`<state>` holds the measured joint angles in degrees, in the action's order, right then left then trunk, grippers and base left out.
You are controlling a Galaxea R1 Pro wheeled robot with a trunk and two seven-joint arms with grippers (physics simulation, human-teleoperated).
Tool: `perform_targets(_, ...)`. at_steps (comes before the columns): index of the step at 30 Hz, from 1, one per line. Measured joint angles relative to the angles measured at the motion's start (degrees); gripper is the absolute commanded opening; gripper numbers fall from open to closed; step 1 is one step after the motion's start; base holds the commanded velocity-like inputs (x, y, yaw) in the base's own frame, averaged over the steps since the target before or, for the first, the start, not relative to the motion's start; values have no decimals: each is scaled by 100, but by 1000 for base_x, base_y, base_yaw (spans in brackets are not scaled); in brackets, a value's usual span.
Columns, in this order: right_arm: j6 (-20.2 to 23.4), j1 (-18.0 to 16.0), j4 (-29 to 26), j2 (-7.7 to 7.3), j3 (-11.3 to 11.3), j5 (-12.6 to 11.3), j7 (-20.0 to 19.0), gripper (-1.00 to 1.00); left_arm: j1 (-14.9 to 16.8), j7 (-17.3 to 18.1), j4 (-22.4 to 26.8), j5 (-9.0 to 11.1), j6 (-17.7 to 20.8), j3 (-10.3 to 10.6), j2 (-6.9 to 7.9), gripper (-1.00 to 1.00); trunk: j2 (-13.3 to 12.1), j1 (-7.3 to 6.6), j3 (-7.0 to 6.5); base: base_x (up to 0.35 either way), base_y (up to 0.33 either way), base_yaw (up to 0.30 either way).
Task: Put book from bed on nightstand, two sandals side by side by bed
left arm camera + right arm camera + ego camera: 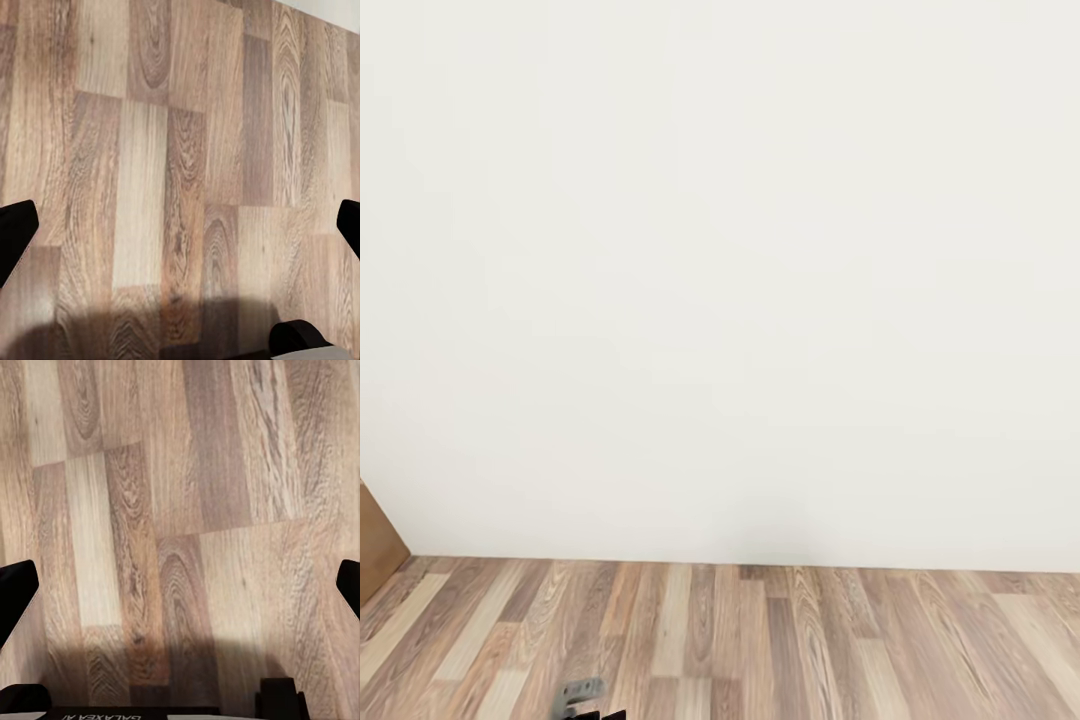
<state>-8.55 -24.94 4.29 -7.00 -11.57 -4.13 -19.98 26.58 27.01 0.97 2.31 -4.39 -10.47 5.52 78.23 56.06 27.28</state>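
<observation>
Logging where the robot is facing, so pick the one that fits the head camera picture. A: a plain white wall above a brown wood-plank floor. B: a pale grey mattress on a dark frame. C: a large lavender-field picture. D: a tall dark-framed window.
A: the head view shows a plain white wall meeting a brown wood-plank floor, with a brown wooden panel at the left edge.

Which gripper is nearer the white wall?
Left, it seems: the left gripper hangs over floor with the white wall in sight ahead; the right gripper hangs over planks, seemingly farther back.
</observation>
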Motion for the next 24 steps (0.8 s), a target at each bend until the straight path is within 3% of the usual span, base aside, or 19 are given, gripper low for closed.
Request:
perform_targets(13, 0, 0, 0, -2, 0, 0, 0, 100, 0, 0, 0, 0, 0, 0, 0, 100, 0, 2, 0, 159, 0, 0)
perform_targets(24, 0, 0, 0, 0, 0, 0, 0, 100, 0, 0, 0, 0, 0, 0, 0, 100, 0, 0, 0, 288, 0, 0)
